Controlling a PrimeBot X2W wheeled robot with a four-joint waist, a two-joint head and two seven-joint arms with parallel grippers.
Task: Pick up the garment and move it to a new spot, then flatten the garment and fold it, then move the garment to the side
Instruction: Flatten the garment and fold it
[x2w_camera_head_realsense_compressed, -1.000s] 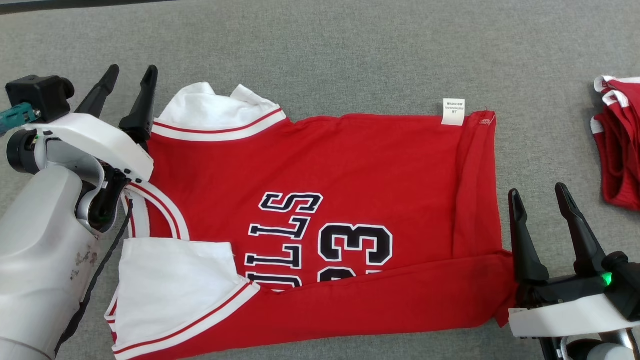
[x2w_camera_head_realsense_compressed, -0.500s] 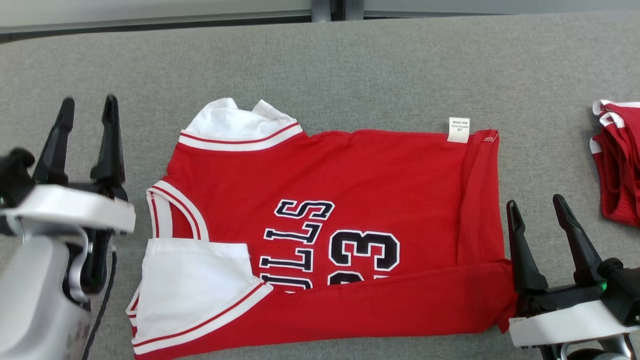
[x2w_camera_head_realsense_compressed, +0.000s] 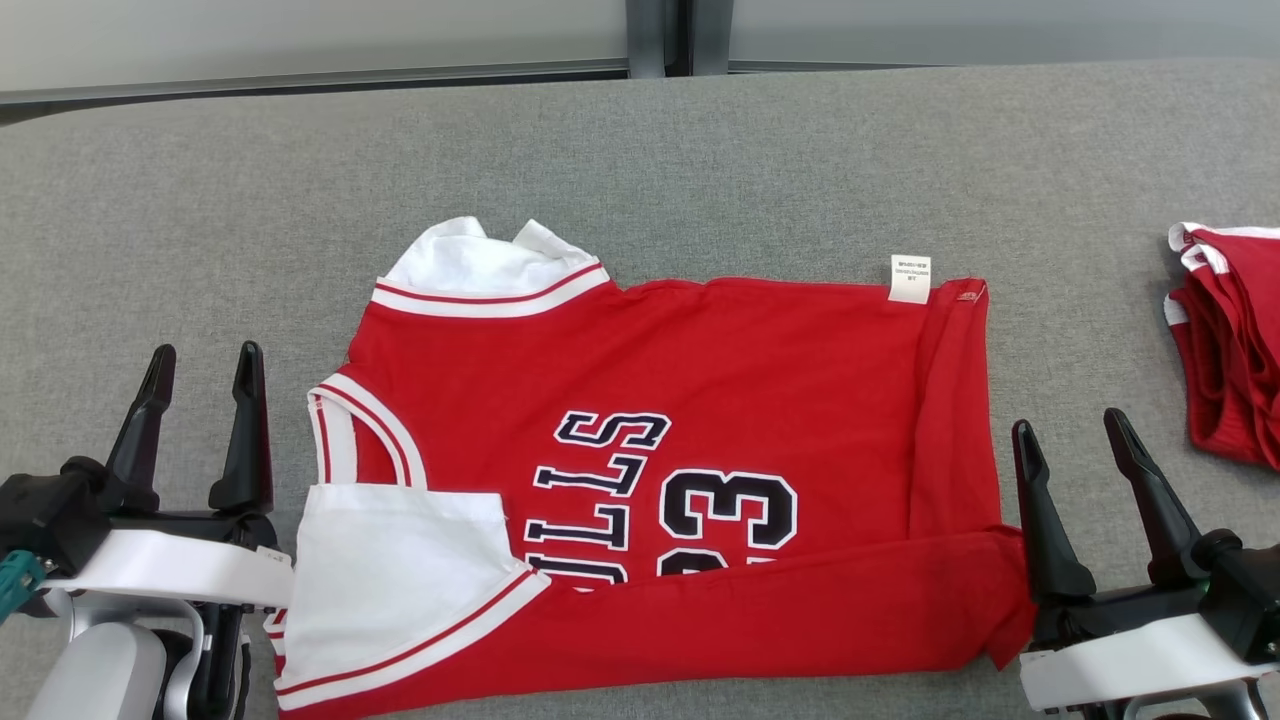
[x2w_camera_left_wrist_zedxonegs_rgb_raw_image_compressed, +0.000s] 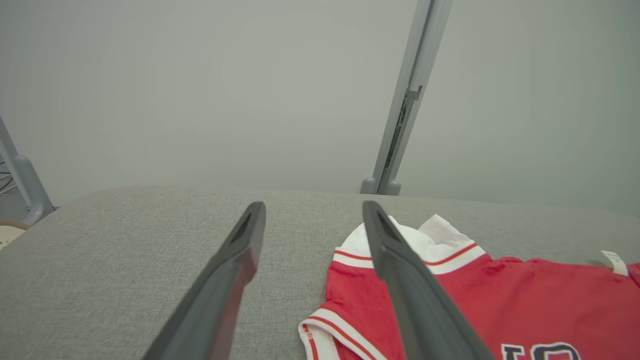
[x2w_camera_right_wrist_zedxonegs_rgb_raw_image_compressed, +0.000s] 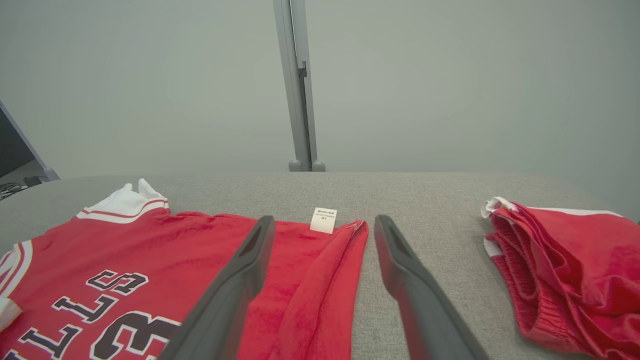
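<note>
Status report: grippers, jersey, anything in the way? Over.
Left gripper open, empty, by the neck end. Right gripper open, empty, by the hem. Jersey flat, near edge folded over. Other red garment far right, clear of it.

A grey felt-covered table (x2w_camera_head_realsense_compressed: 760, 160) spans the head view, and at its 3 o'clock edge lies a heap of red cloth (x2w_camera_head_realsense_compressed: 1225, 350) with white trim, loosely folded. Beyond the far edge, at 12 o'clock, a grey metal post (x2w_camera_head_realsense_compressed: 655, 35) stands upright between pale wall panels (x2w_camera_head_realsense_compressed: 300, 35).

Soft cloth jersey (x2w_camera_head_realsense_compressed: 700, 380), rough felt tabletop (x2w_camera_head_realsense_compressed: 700, 150)
</note>
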